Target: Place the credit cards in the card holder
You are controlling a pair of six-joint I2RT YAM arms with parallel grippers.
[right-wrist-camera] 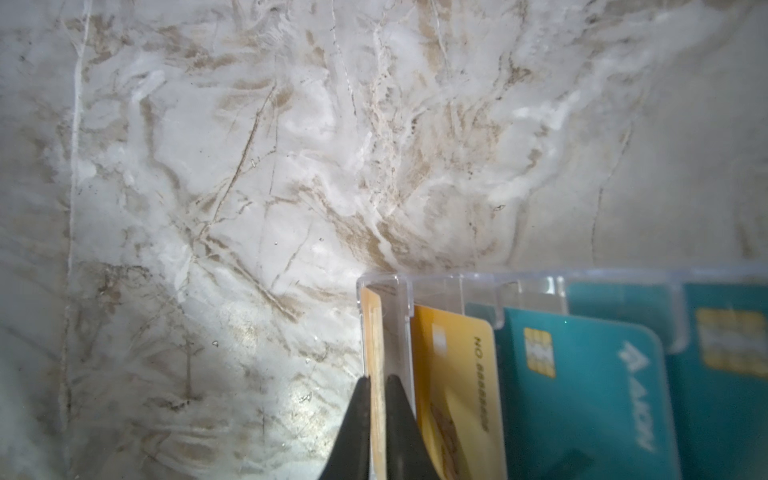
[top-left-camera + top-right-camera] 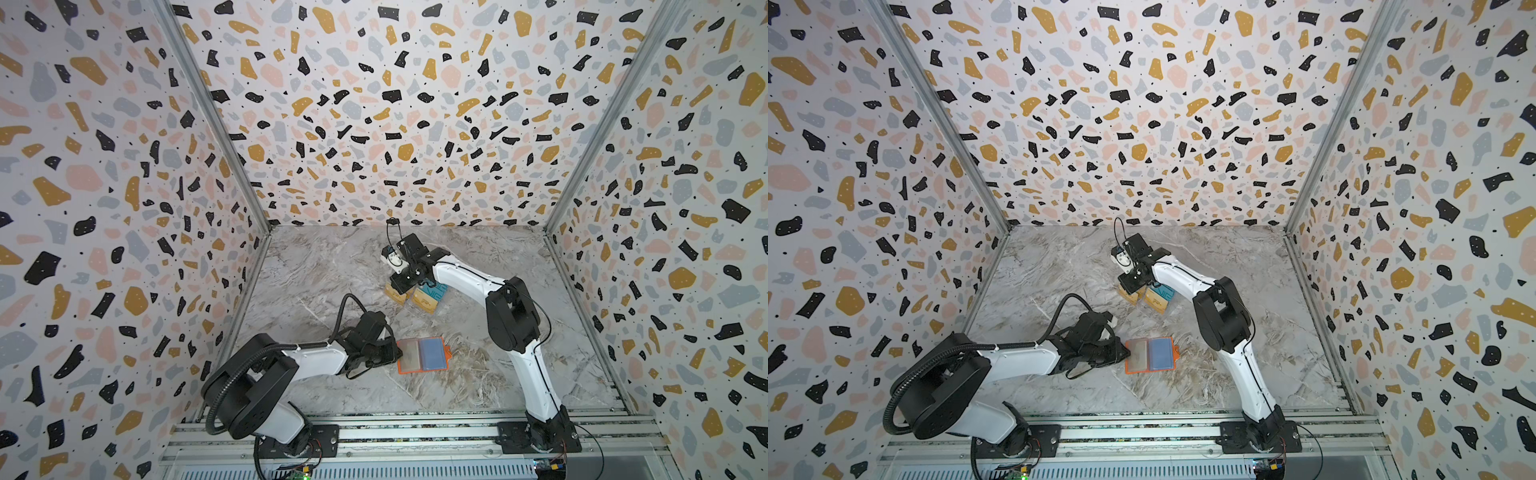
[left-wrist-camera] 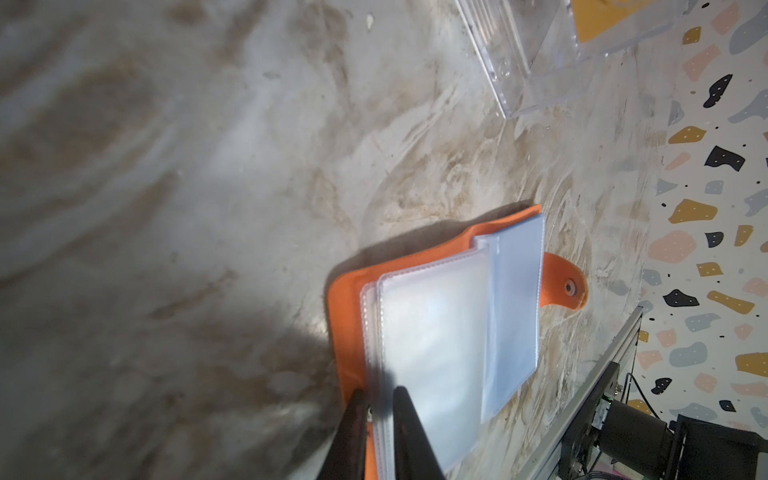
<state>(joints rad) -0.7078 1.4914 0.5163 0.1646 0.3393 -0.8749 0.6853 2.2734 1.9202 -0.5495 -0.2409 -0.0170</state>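
Occlusion: in both top views the right arm [image 2: 469,274] covers much of the clear stand [image 2: 434,306], card count unclear. Wrist view shows gold and teal credit cards [image 1: 582,374] standing in its slots; right gripper [image 1: 377,380] clamped on the end gold card [image 1: 374,332]. Orange card holder [image 2: 422,355] lies open on the table [image 2: 311,270], sleeves [image 3: 436,332] washed out, contents unreadable; left gripper [image 3: 381,395] pinches its sleeve edge.
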